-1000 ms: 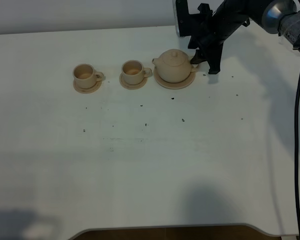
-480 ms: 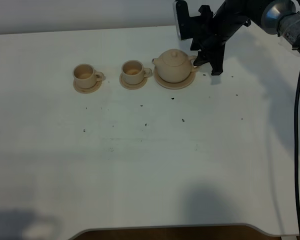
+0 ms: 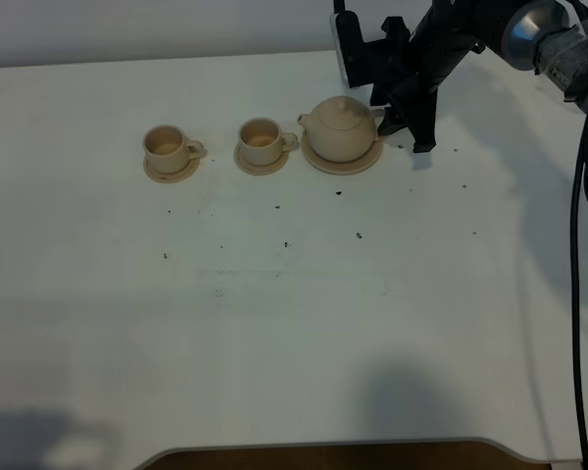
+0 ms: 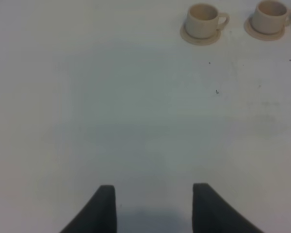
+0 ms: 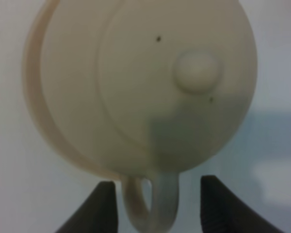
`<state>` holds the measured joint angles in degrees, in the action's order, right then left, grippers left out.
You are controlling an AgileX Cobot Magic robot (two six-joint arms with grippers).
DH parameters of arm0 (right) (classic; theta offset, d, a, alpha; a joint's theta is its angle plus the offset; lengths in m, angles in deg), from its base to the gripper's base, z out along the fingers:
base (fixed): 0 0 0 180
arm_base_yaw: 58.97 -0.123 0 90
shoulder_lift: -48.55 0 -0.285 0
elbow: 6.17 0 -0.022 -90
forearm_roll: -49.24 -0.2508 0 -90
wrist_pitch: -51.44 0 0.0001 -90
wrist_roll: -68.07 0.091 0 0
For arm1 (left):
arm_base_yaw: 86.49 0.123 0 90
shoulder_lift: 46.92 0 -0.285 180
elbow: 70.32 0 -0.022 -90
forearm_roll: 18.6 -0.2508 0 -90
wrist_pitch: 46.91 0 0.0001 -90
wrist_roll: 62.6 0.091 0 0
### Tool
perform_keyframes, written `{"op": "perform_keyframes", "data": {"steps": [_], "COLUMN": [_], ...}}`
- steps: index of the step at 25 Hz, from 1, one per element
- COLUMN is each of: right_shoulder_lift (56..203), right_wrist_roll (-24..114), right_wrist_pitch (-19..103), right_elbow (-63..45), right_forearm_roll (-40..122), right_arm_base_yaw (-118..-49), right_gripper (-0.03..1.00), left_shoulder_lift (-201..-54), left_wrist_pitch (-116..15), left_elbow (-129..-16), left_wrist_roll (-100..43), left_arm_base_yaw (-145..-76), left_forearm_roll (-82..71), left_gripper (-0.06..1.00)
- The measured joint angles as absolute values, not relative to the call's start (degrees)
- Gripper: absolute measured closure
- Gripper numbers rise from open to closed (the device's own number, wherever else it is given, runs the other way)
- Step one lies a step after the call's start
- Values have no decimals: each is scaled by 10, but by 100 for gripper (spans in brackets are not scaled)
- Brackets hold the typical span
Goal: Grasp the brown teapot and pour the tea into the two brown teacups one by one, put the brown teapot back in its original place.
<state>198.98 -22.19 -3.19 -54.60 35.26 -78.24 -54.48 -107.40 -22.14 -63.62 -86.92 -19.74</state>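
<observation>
The brown teapot [image 3: 340, 127] stands with its lid on, on the wide saucer that is its original place [image 3: 345, 162], at the back of the table. The two brown teacups [image 3: 167, 147] [image 3: 262, 139] stand on their small saucers to its left. My right gripper [image 3: 406, 129] is open at the teapot's right side. In the right wrist view the teapot's loop handle [image 5: 150, 206] lies between the two dark fingers [image 5: 105, 208], apart from both. My left gripper [image 4: 155, 208] is open over bare table, with both teacups [image 4: 203, 18] [image 4: 270, 13] far ahead of it.
The white table [image 3: 294, 313] carries small dark specks [image 3: 359, 235] in front of the tea set. A black cable [image 3: 576, 245] hangs down the right side. The table's front edge [image 3: 323, 448] runs along the near side.
The right arm's wrist has shifted a little toward the front and left while the fingers stay beside the teapot's handle. Teapot and cups have not moved.
</observation>
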Motion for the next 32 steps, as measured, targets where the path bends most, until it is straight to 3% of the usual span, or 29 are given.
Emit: {"op": "perform_keyframes", "data": {"steps": [32], "right_shoulder_lift": [1980], "right_wrist_roll": [-31], "right_wrist_pitch": [-164], "right_elbow": [-546], "right_forearm_roll": [367], "right_arm_base_yaw": [-794], "right_gripper": [55], "left_shoulder_lift": [-545], "left_wrist_pitch": [-1074], "left_elbow": [-221], "left_wrist_roll": [-636], "left_arm_base_yaw": [-869], "left_forearm_roll": [-197], "left_gripper": [58]}}
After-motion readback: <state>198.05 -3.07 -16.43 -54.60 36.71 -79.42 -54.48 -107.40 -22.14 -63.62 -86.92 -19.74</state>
